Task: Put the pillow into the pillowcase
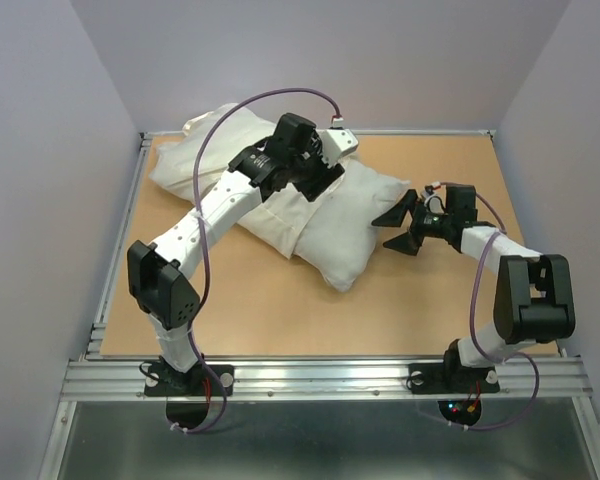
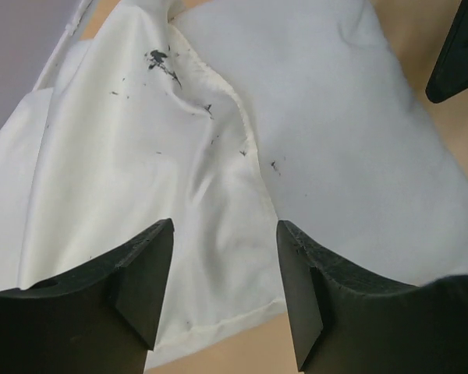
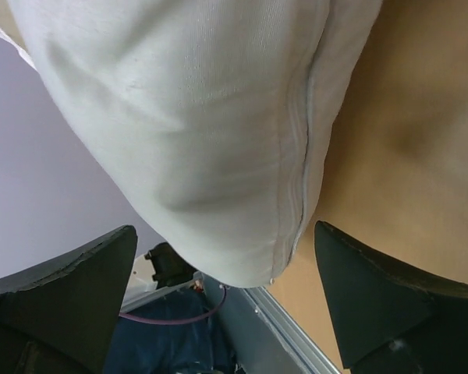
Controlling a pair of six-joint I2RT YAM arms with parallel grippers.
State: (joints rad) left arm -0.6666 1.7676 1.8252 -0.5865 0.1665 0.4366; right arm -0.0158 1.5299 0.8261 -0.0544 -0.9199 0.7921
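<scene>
The pillow [image 1: 355,222] lies slantwise mid-table, plump and greyish-white. The cream pillowcase [image 1: 195,155] lies wrinkled at the back left, its hemmed edge draped on the pillow's left end. My left gripper [image 1: 320,178] hovers over that overlap, open and empty. In the left wrist view, the gripper [image 2: 225,288] has the pillowcase [image 2: 117,164] at left and the pillow [image 2: 351,132] at right. My right gripper [image 1: 395,230] is open beside the pillow's right end. In the right wrist view, the gripper [image 3: 226,288] faces a seamed pillow corner [image 3: 195,132] just beyond its fingertips.
The brown tabletop [image 1: 280,310] has a metal rail [image 1: 320,375] along its near edge and grey walls around it. A purple cable [image 1: 210,130] loops over the left arm. The right gripper's finger [image 2: 459,54] shows in the left wrist view.
</scene>
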